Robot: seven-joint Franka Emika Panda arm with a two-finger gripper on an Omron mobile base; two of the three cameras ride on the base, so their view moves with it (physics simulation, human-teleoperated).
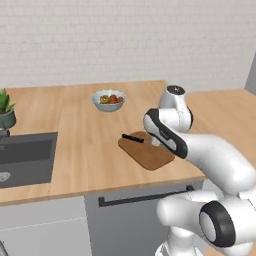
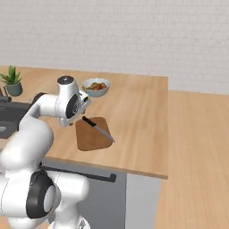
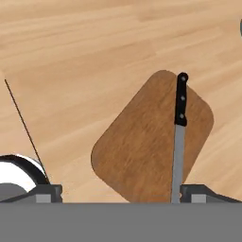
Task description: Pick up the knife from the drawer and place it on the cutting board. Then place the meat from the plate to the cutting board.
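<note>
Knife (image 3: 180, 124) flat on cutting board (image 3: 142, 151), black handle at board's far edge. Gripper (image 3: 120, 194) above board, jaws wide apart, holding nothing. Bowl (image 2: 95, 86) of mixed food behind board.

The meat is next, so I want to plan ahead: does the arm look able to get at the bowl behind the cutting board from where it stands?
Probably yes. The bowl sits just beyond the cutting board, the counter between them is bare, and the gripper is open and empty.
</note>
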